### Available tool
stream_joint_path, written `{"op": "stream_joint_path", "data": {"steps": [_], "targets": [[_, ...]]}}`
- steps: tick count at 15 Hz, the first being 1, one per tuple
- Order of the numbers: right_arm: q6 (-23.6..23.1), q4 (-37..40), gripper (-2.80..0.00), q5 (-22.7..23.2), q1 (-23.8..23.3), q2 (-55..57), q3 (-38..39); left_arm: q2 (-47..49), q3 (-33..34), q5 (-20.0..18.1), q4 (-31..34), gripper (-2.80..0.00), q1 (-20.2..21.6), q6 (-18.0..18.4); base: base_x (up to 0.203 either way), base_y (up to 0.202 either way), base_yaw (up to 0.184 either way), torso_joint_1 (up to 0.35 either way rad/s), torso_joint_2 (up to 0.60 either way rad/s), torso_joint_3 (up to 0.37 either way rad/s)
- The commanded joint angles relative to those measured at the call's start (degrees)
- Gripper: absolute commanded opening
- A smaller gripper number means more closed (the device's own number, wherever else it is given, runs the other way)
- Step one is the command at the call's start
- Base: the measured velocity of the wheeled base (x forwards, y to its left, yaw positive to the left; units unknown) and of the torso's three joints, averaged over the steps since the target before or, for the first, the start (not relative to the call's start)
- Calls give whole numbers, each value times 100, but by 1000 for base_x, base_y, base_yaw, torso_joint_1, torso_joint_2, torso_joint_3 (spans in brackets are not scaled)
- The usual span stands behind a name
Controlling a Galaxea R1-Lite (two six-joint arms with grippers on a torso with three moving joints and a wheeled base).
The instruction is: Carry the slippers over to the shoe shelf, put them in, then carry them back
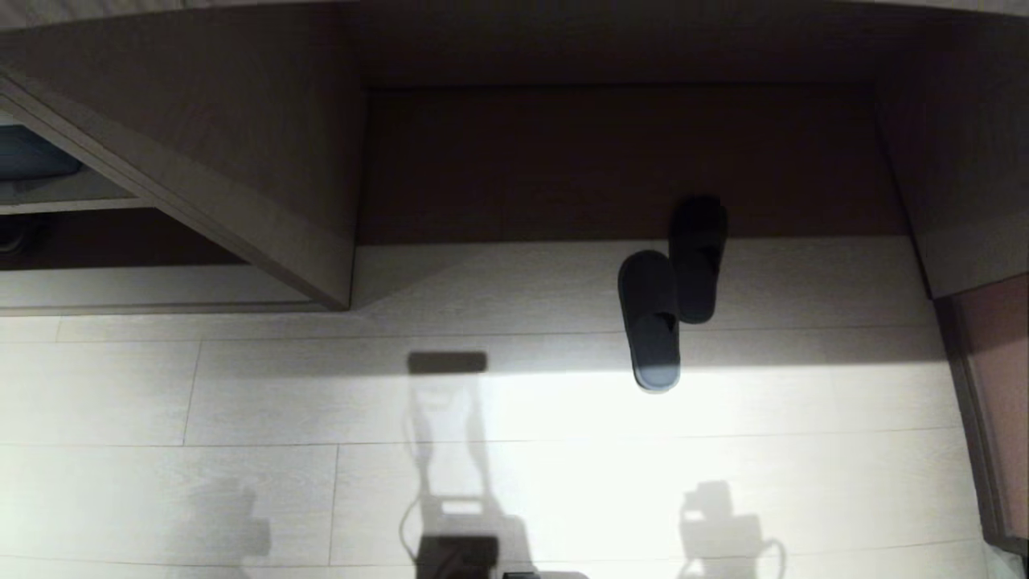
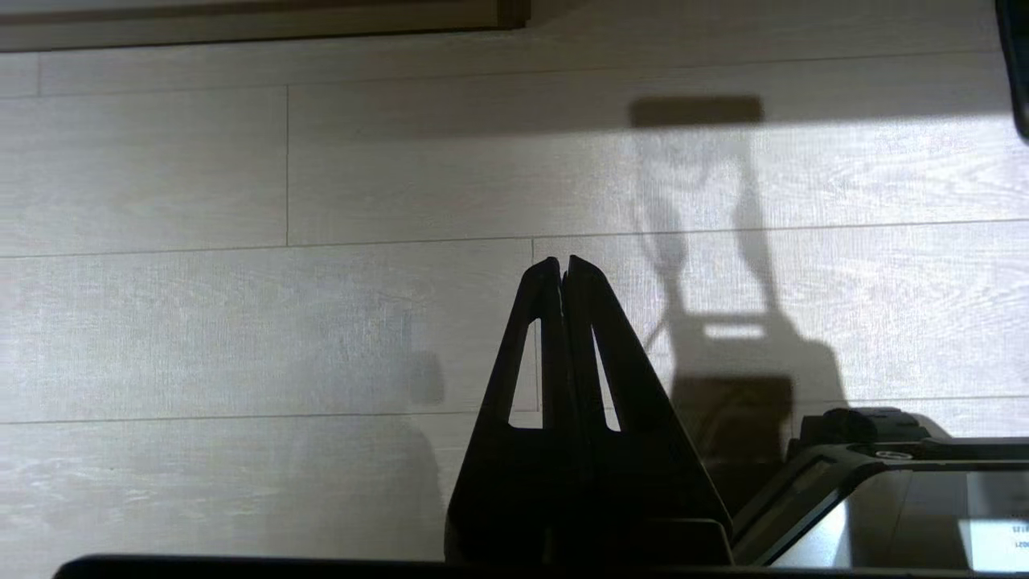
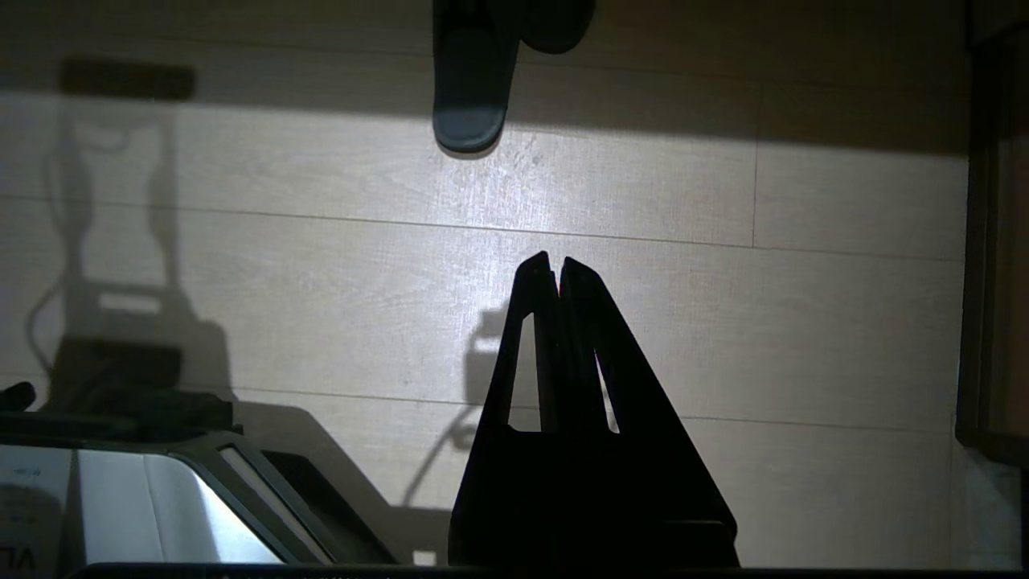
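Nearest, both black two-fingered grippers, the left gripper (image 2: pixel 562 261) and the right gripper (image 3: pixel 555 260), hang pressed shut and empty above the pale wood-plank floor (image 1: pixel 265 386). Beyond them the pair of flat, soft, dark navy slip-on slippers (image 1: pixel 671 291) lies side by side, touching, at the shadowed mouth of the wide wood-grain alcove (image 1: pixel 627 161). They look light and floppy; pinching both uppers together should grip best.

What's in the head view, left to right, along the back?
Blue cushion → slanted side panel → dark alcove → slippers → right wall panel. Neither gripper shows in this view.
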Motion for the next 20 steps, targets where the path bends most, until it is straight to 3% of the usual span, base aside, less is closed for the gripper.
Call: {"op": "stream_joint_path", "data": {"steps": [1, 20], "targets": [[-4, -2, -280, 4, 2, 2, 0, 13, -1, -5, -11, -280, 1, 0, 0, 0, 0, 0, 1, 205], [-4, -3, -280, 4, 2, 2, 0, -5, 7, -14, -27, -280, 1, -42, 0, 0, 0, 2, 1, 201]]}}
